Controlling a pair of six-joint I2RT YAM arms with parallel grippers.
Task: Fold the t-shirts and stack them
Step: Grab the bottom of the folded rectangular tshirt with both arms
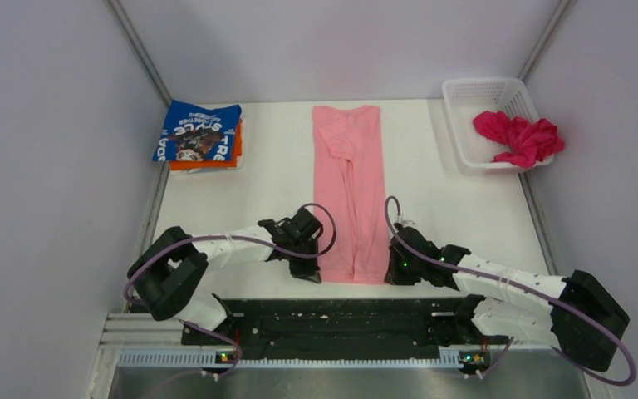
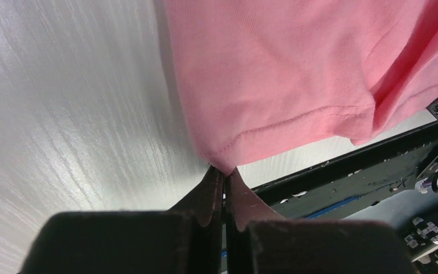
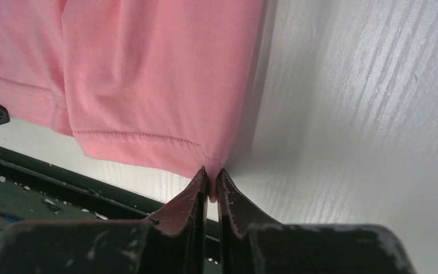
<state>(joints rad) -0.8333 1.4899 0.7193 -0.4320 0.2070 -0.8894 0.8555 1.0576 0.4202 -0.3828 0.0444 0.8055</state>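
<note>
The left hand (image 2: 224, 177) is seen closest in its own wrist view, its two dark fingers pressed together on the near left hem corner of the light pink t-shirt (image 1: 350, 179), with only a sliver of cloth caught between the tips. The right hand (image 3: 212, 174) is matched on the other side: its fingers are pinched on the near right hem corner, where the stitched hem line is seen running up to the tips. Both corners are held low, just above the white counter (image 1: 257, 191) and close to the black mounting rail (image 1: 341, 320) at the near edge. The pink shirt is laid out as a long narrow strip down the middle of the counter, its sides folded inward, its neck end toward the far wall. At the far left corner a folded blue t-shirt (image 1: 199, 131) with white lettering is stacked on a folded orange t-shirt (image 1: 203, 165), of which only the near and right edges are seen. At the far right a magenta t-shirt (image 1: 519, 137) is bunched in a white lattice basket (image 1: 473, 91) and spills over its right rim.
</note>
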